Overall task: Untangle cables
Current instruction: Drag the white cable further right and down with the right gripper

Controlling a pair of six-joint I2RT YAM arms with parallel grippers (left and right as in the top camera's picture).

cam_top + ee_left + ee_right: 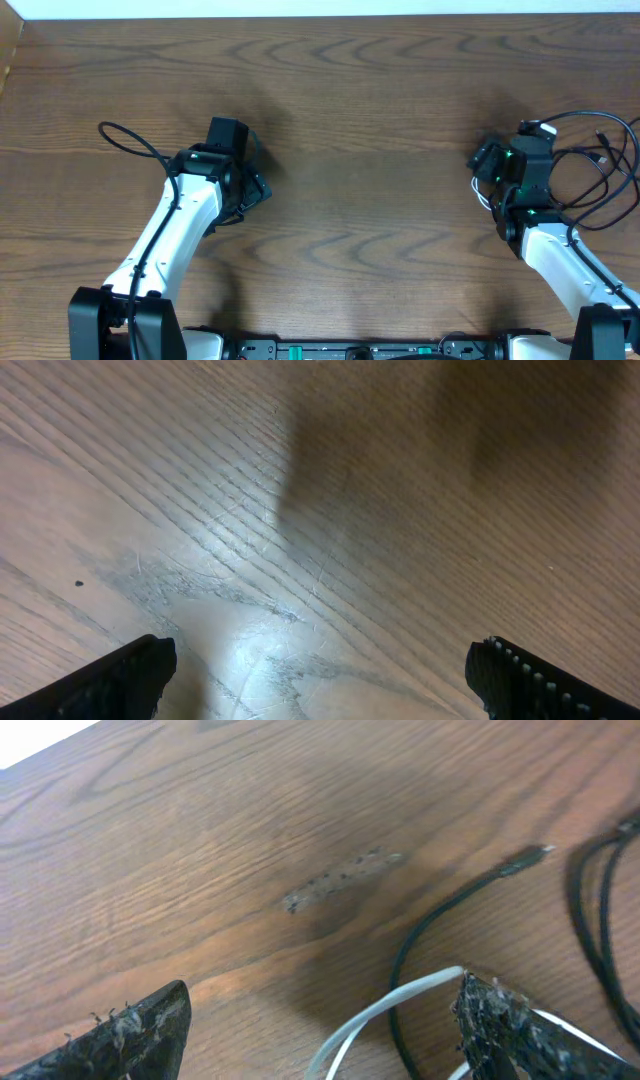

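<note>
The black cable (603, 168) lies in loose loops at the table's right side, beside and behind my right arm. In the right wrist view it (440, 915) curves up to a small plug end (527, 857). The white cable (400, 1002) loops on the wood between my right fingers, close to the right finger; a short piece shows from overhead (485, 203). My right gripper (322, 1010) (484, 160) is open, low over that loop, holding nothing. My left gripper (320, 660) (253, 178) is open and empty over bare wood, far from both cables.
A thick black robot wire (130, 140) arcs out from the left arm. The wooden table (360, 90) reaches a white back edge at the top. A scuffed mark (340, 880) shows on the wood ahead of the right gripper.
</note>
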